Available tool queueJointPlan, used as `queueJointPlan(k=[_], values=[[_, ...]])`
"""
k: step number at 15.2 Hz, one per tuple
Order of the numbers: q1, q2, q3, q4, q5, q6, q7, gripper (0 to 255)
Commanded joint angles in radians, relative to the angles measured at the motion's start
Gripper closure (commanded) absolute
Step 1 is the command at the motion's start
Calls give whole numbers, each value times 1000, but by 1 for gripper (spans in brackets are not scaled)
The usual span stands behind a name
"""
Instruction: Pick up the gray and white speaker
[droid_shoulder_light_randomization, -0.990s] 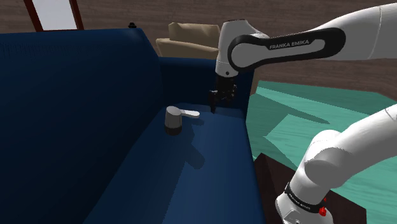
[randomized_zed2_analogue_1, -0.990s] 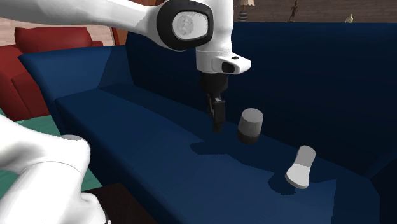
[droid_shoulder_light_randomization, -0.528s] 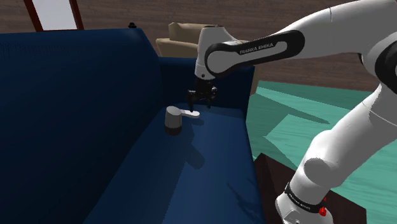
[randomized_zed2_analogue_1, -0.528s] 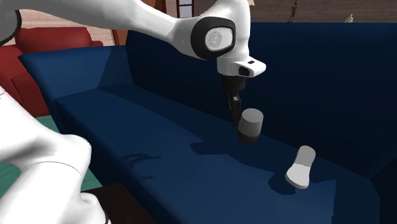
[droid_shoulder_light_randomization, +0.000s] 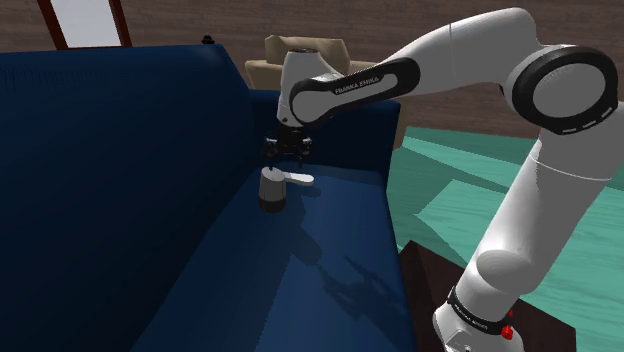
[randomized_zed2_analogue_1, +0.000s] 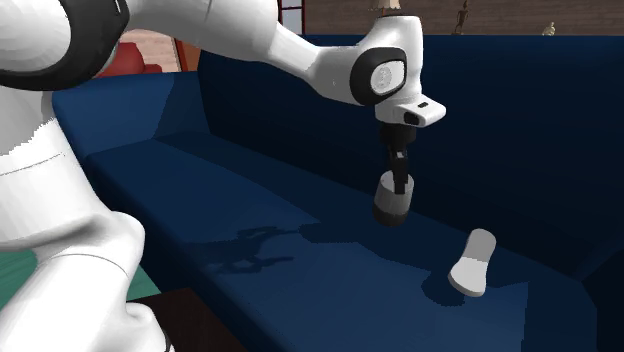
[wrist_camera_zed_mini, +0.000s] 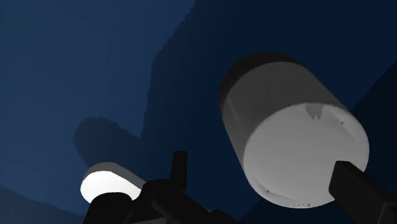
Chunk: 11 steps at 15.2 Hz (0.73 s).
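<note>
A dark blue sofa (droid_shoulder_light_randomization: 330, 250) takes up most of the scene, its seat running along a tall backrest. A teal rug (droid_shoulder_light_randomization: 470, 190) lies on the floor beside it and a beige armchair (droid_shoulder_light_randomization: 300, 55) stands behind its far end. The speaker (droid_shoulder_light_randomization: 271, 188) stands upright on the seat near the backrest: a short cylinder, gray above with a darker band at its base and a pale flat top. In the second exterior view the speaker (randomized_zed2_analogue_1: 392, 202) sits mid-seat.

A flat white thing with rounded ends (droid_shoulder_light_randomization: 299, 178) lies on the cushion just beside the speaker. In the second exterior view it (randomized_zed2_analogue_1: 474, 263) lies apart from the speaker, toward that view's right.

The arm reaches over the seat and the gripper (droid_shoulder_light_randomization: 284, 153) hangs pointing down, right above the speaker's top. In the wrist view its black fingers (wrist_camera_zed_mini: 180, 167) stand apart, open, with the speaker's round top (wrist_camera_zed_mini: 305, 156) between them. I cannot tell whether either finger touches it.
</note>
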Motion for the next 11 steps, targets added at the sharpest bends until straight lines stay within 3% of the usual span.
queueJointPlan(k=[1,4,11], values=[[5,78,5,76,-33,18,67,0],[14,154,1,159,-65,28,126,0],[16,184,-3,93,-83,121,142,0]])
